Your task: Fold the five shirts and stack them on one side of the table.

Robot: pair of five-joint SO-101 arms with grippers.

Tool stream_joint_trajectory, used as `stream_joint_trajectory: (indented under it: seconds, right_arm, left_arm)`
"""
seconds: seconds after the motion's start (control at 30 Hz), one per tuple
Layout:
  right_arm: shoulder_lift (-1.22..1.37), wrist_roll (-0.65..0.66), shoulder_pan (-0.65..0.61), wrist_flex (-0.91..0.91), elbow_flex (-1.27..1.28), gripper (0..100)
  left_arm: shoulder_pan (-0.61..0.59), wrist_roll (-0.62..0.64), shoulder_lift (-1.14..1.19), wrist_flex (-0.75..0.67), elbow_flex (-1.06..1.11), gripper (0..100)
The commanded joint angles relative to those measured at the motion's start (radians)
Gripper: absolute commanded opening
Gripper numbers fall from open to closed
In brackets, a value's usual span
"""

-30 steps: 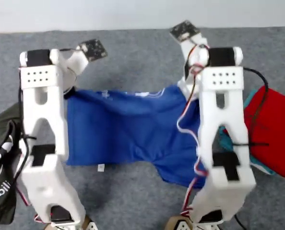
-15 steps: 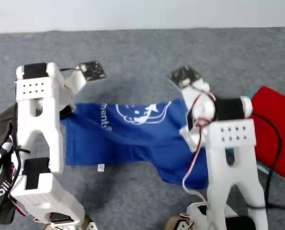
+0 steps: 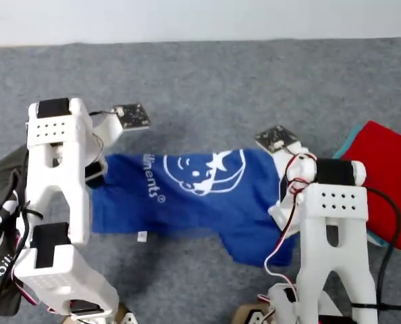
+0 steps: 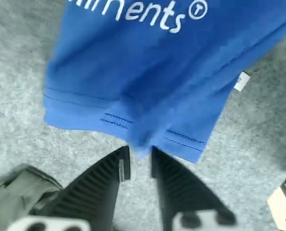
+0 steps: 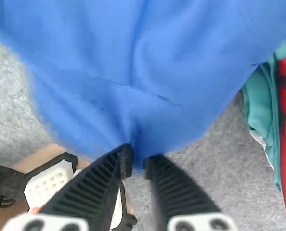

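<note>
High view: a second ago both arms were stretched out over the far part of the table (image 3: 200,88), with the blue shirt (image 3: 194,196) showing a plain face. Since then they have drawn back toward their bases, and the white print now lies face up.

The shirt lies flat between the arms, its long axis running side to side from my left arm to my right. Its hem is at the left arm's end, and a sleeve spreads toward the near edge by the right arm. A small white tag (image 3: 142,236) sticks out along the near edge.

The left gripper (image 4: 139,156) is starting to open at the stitched hem — a fold of blue cloth is just at its fingertips. The right gripper (image 5: 136,161) is likewise starting to let go of a bunch of blue fabric at the opposite end.

On the right side of the table, the folded red shirt (image 3: 389,175) sits on a teal shirt (image 5: 258,101), just beside the right arm. A dark green garment (image 3: 1,202) lies at the left edge.
</note>
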Motion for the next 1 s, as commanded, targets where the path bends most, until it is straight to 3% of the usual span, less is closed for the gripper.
stream_joint_trajectory:
  seconds: [0.0,0.17,0.27,0.4,0.53,0.73,0.97]
  right_arm:
    - [-0.035,-0.008,0.013,-0.008,-0.011,21.8]
    - [-0.033,-0.037,0.007,-0.076,-0.066,26.0]
    - [-0.033,-0.038,0.005,-0.203,-0.074,25.8]
    - [0.016,-0.034,-0.031,-0.407,-0.064,14.9]
    - [0.18,-0.034,-0.062,-0.561,-0.072,0.5]
    - [0.484,-0.034,-0.059,-0.711,-0.133,1.1]
    - [0.82,-0.037,-0.019,-0.705,-0.462,1.0]
  left_arm:
    - [-0.017,-0.009,-0.091,0.025,-0.001,13]
    - [-0.023,-0.017,-0.175,0.012,-0.004,13]
    - [-0.023,0.061,-0.192,-0.066,-0.002,13]
    - [-0.031,0.201,-0.161,-0.215,0.002,10]
    - [-0.002,0.273,-0.071,-0.262,0.002,3]
    - [0.021,0.29,0.14,-0.27,-0.01,1]
    - [0.015,0.29,0.322,-0.278,-0.131,1]
